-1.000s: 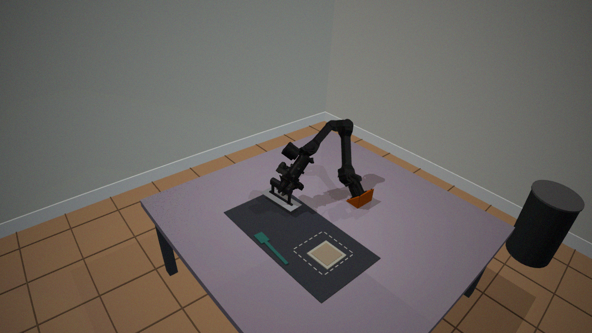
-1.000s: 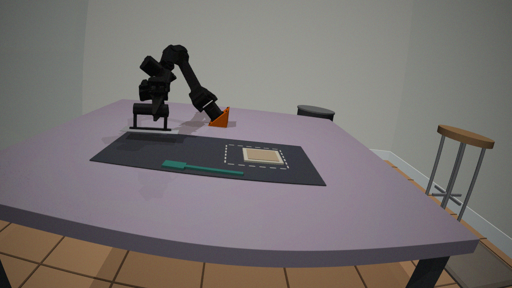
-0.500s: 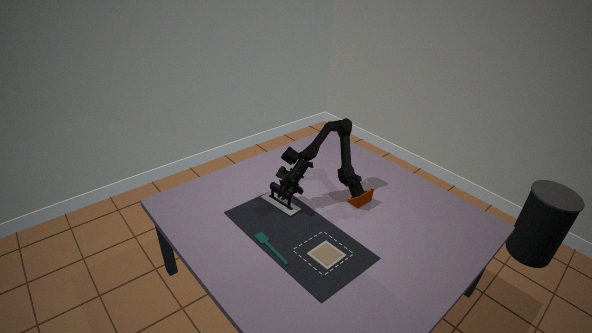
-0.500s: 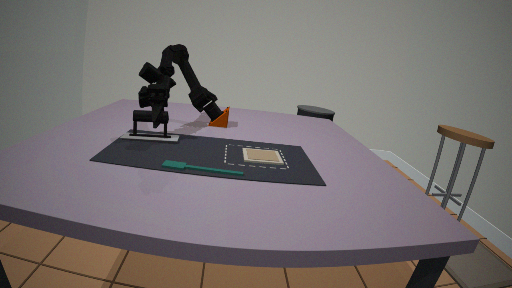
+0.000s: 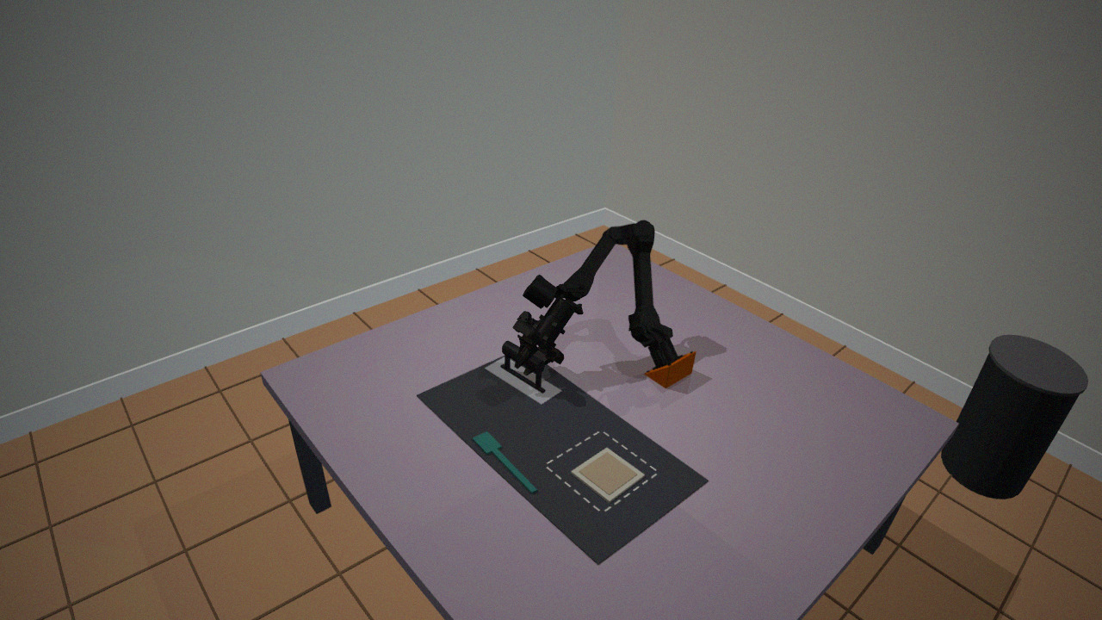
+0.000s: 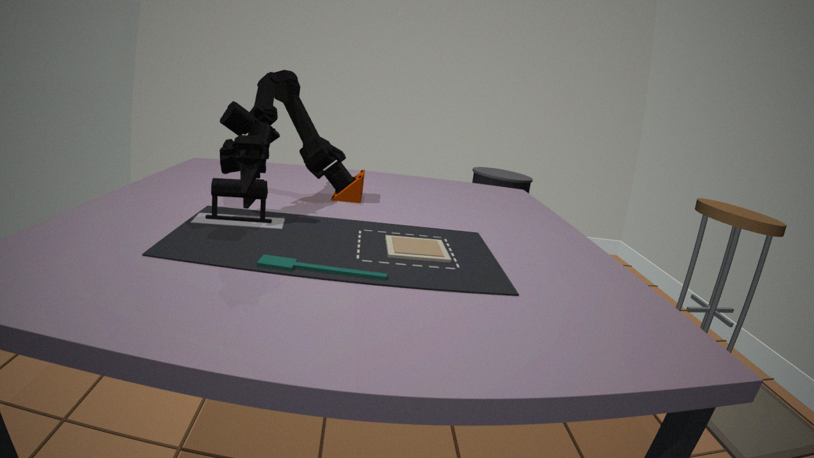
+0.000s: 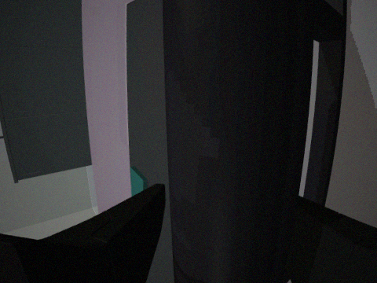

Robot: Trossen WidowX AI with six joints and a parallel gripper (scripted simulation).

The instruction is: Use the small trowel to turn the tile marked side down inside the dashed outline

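The trowel, with a pale grey blade [image 5: 548, 396] [image 6: 200, 219] and a thick black handle [image 6: 222, 186] [image 7: 236, 118], appears to lie flat at the mat's far left edge in the exterior view. My gripper [image 5: 529, 363] [image 6: 248, 200] [image 7: 215, 194] is open around the handle. In the wrist view a gap shows between the left finger and the handle; the right finger's contact is unclear. The tile [image 5: 609, 472] [image 6: 420, 247] lies flat inside the dashed outline [image 6: 358, 233], a tan square with a cream border facing up. Its underside is hidden.
A teal spatula-like tool [image 5: 486, 442] [image 6: 276, 261] [image 7: 137, 182] lies along the near edge of the dark mat [image 5: 601, 539] [image 6: 489, 278]. The orange arm base [image 5: 671, 371] [image 6: 352, 191] stands on the lilac table [image 5: 808, 431] [image 6: 398, 341] behind the mat.
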